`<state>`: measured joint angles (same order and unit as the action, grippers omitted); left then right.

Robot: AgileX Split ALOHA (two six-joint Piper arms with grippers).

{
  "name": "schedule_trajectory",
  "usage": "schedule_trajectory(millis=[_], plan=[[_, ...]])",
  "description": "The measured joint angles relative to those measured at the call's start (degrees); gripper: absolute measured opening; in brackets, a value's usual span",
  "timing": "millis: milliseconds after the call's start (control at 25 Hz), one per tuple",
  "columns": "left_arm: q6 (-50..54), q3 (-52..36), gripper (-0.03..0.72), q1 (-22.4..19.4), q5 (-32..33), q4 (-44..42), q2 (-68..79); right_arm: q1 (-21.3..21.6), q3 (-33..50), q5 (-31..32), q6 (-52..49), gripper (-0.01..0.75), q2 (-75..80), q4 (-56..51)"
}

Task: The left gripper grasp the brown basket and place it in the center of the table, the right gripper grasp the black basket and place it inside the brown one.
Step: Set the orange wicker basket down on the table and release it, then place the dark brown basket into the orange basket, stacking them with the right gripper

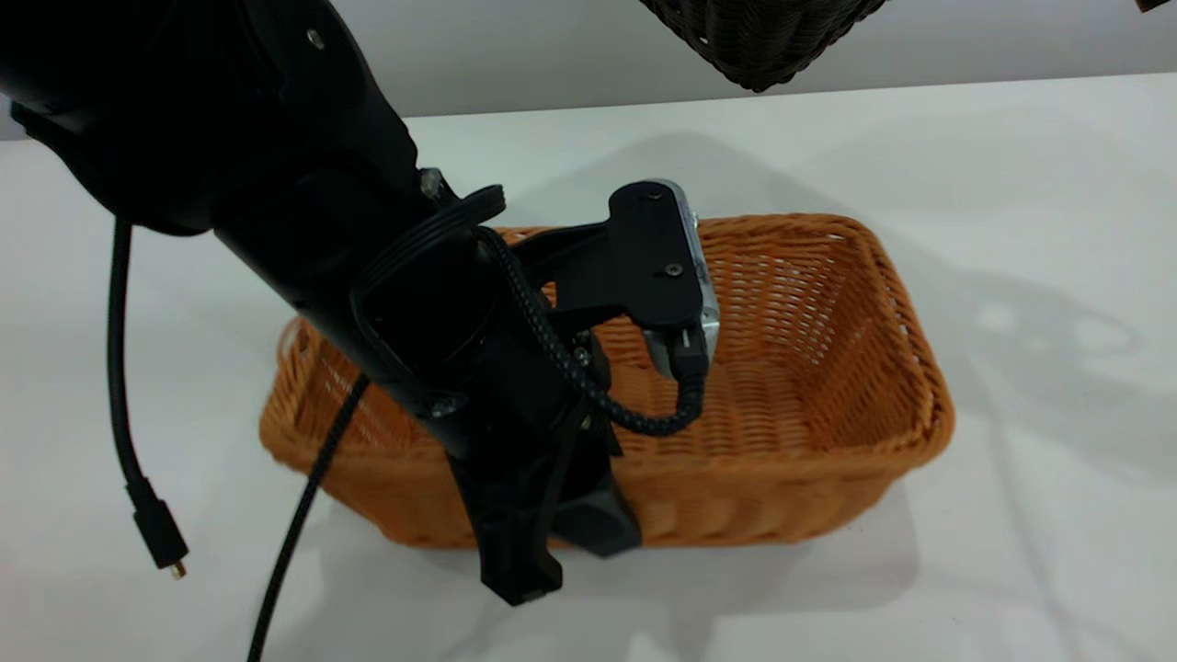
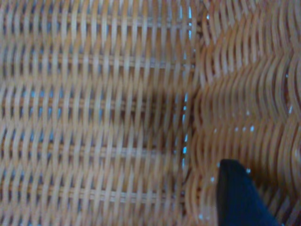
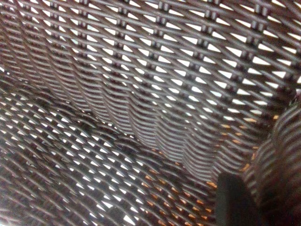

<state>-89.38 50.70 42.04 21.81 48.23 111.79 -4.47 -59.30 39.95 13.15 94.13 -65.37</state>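
Brown basket (image 1: pixel 809 368): mid-table (image 1: pixel 1011 552), left gripper (image 1: pixel 542 542) in front of its near wall. Black basket (image 1: pixel 759 37): aloft beyond far rim, gripped by right gripper (image 3: pixel 235 200).

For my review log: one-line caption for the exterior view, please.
Left gripper hovers in front of the brown basket's near wall on the table; black basket hangs above.

The exterior view looks down at an angle onto the table (image 1: pixel 1011 184), close enough that the left arm fills its left half. The left wrist view sits just above the left gripper (image 2: pixel 240 197), facing the brown basket (image 1: pixel 809 368) weave at very close range. The right wrist view looks past the right gripper (image 3: pixel 233 200) into the black basket (image 3: pixel 150 94), equally near; both baskets also appear in the exterior view.
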Motion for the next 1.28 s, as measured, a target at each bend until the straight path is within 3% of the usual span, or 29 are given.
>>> schedule_trajectory(millis=[200, 320, 560, 800, 1080, 1280], plan=[[-0.2, -0.1, 0.435, 0.0, -2.4, 0.0, 0.0, 0.0, 0.0, 0.0, 0.0, 0.211, 0.0, 0.0], [-0.3, -0.1, 0.495, 0.0, -3.3, -0.1, -1.4, 0.0, 0.0, 0.0, 0.0, 0.211, 0.0, 0.0], [-0.4, -0.1, 0.509, 0.0, -2.2, -0.7, -7.5, 0.0, 0.0, -0.4, -0.2, 0.211, 0.0, 0.0], [-0.6, -0.1, 0.509, 0.8, 4.2, -0.7, -13.8, 0.0, 0.0, -0.6, -0.2, 0.211, 0.0, 0.1], [3.1, -0.1, 0.509, 7.7, 5.8, -0.7, -25.6, 0.0, 0.0, 1.3, -0.4, 0.210, 0.1, 5.7], [5.8, -0.1, 0.509, 13.0, 0.0, -0.6, -36.4, 0.0, 0.0, 4.9, 1.1, 0.210, 0.1, 7.3]])
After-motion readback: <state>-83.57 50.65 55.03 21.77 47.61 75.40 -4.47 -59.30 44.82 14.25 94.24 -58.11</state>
